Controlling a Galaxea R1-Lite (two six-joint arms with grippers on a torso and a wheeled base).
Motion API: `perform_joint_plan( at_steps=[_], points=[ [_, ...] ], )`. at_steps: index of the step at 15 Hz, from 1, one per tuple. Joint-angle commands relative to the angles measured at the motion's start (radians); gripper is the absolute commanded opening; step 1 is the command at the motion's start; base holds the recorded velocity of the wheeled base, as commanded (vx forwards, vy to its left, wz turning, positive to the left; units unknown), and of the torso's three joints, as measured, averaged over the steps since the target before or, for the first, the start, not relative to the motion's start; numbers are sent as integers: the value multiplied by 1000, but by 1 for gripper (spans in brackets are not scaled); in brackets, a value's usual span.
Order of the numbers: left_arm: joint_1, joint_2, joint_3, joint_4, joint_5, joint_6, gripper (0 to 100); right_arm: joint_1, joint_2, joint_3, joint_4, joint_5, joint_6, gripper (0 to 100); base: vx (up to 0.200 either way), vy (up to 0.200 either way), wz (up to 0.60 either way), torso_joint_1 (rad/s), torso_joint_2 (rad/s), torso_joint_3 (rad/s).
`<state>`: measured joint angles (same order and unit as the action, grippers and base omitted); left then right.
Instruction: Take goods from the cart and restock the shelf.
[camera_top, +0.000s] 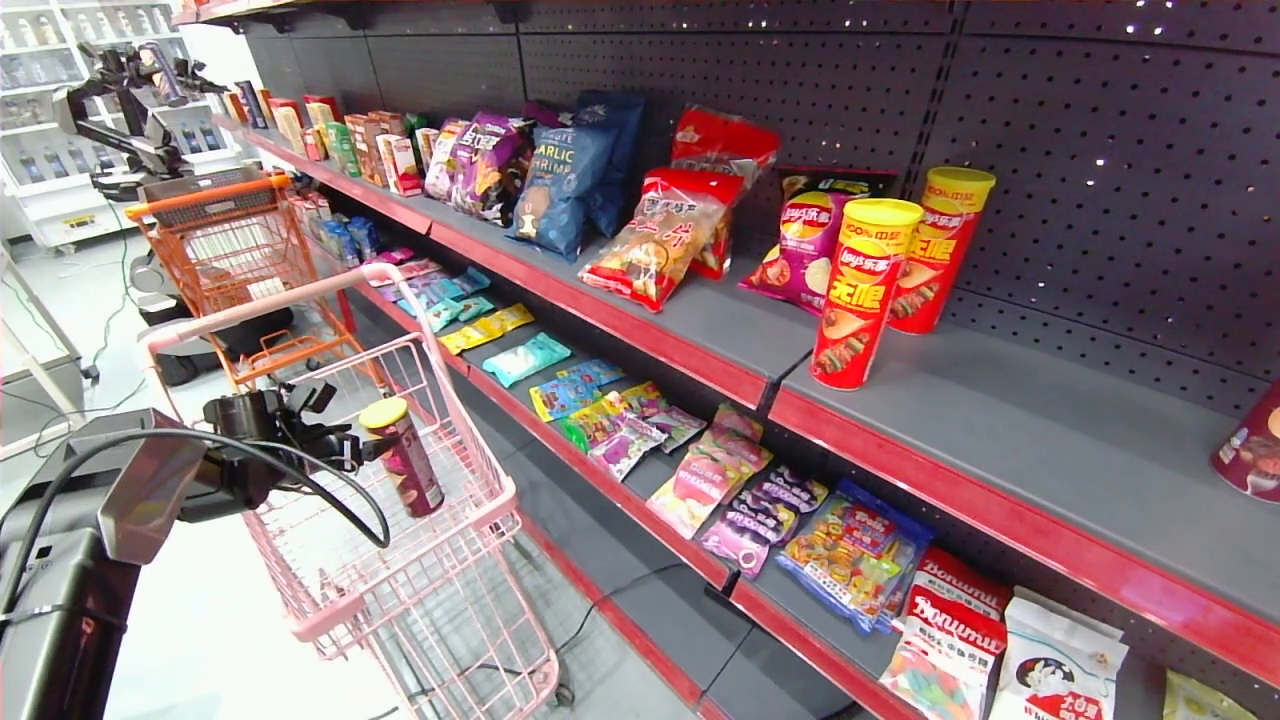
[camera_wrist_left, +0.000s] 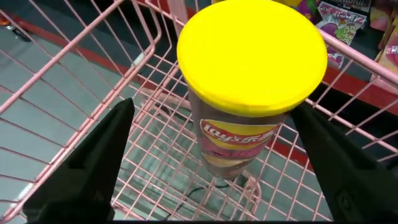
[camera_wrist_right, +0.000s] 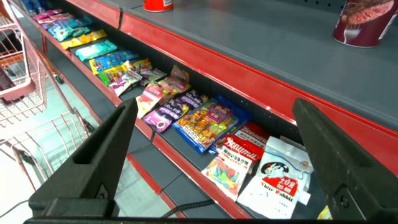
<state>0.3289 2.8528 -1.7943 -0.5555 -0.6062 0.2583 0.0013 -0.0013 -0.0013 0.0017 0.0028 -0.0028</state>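
Chip can (camera_top: 404, 455) is sitting in the pink cart (camera_top: 270, 301) at left, with the left gripper (camera_wrist_left: 212, 107) poking in at a downward slant from the near side. Its jaws are gaping either side without touching, likely lining up a grasp. Right gripper (camera_wrist_right: 214, 106) is hovering released and empty by the shelf (camera_top: 1000, 430) at right.

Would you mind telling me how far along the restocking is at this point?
Done, apparently: two red cans and a maroon can stand on the upper shelf. In hand: the left gripper, open, straddles a yellow-lidded can in the pink cart, not closed on it. Left: lifting it onto the shelf's bare stretch; the right gripper is open and empty.
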Motion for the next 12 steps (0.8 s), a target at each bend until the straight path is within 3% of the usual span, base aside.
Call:
perform_joint_plan(
  at_steps=[1,12],
  points=[
    [-4,13,-5,-1,-1,-1,100,0,1,0,0,0,0,100,0,0,0,0,0,0],
    [-28,63,-99,71,-9,1,100,0,1,0,0,0,0,100,0,0,0,0,0,0]
  ],
)
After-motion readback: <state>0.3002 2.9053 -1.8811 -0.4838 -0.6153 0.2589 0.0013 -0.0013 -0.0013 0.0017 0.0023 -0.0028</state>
